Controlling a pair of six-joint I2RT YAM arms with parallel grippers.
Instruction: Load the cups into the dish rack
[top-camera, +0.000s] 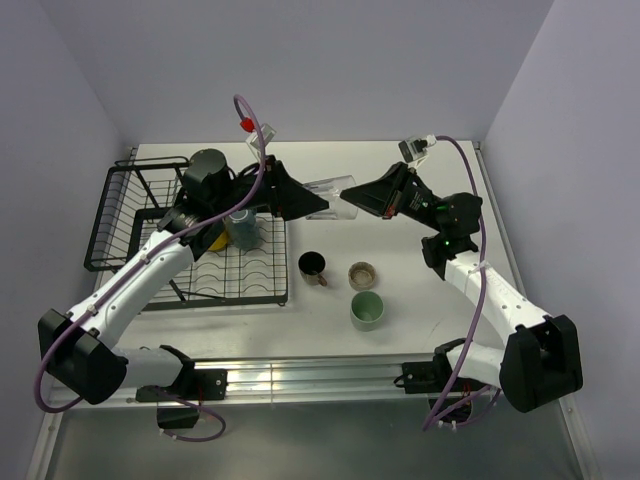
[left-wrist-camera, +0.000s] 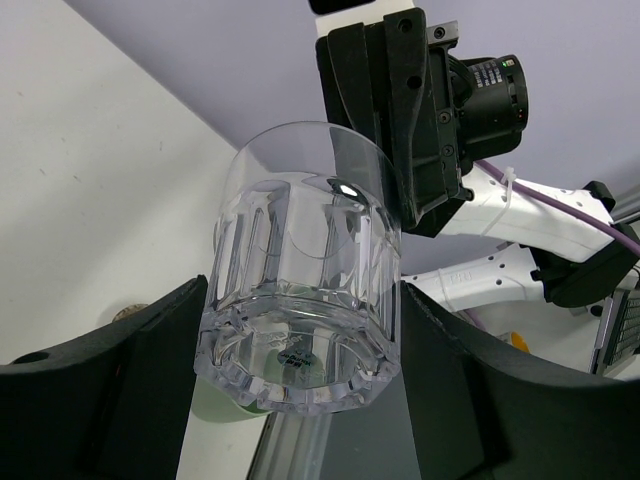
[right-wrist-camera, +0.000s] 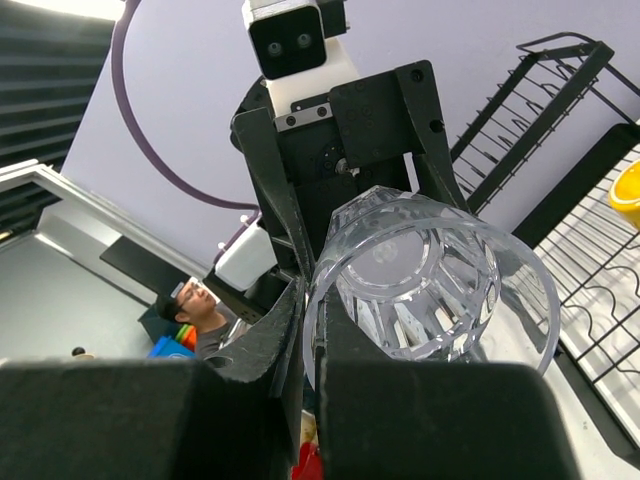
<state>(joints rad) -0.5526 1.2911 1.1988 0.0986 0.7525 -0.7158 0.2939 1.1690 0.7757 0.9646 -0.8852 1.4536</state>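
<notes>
A clear glass (top-camera: 338, 195) hangs on its side in the air between both arms, above the table's far middle. My right gripper (top-camera: 352, 200) is shut on its rim (right-wrist-camera: 325, 300), one finger inside and one outside. My left gripper (top-camera: 318, 205) has its black fingers (left-wrist-camera: 150, 370) against both sides of the glass's thick base (left-wrist-camera: 300, 360). The black wire dish rack (top-camera: 120, 215) stands at the left, holding a translucent blue-green glass (top-camera: 242, 228) and a yellow mug (top-camera: 213, 238). On the table stand a black mug (top-camera: 313, 265), a beige-brown cup (top-camera: 362, 273) and a pale green tumbler (top-camera: 367, 310).
The rack's raised basket (top-camera: 140, 180) is at its far left and the curved dividers (top-camera: 245, 270) at its near right. The left arm reaches across the rack. Walls close in behind the table and at both sides.
</notes>
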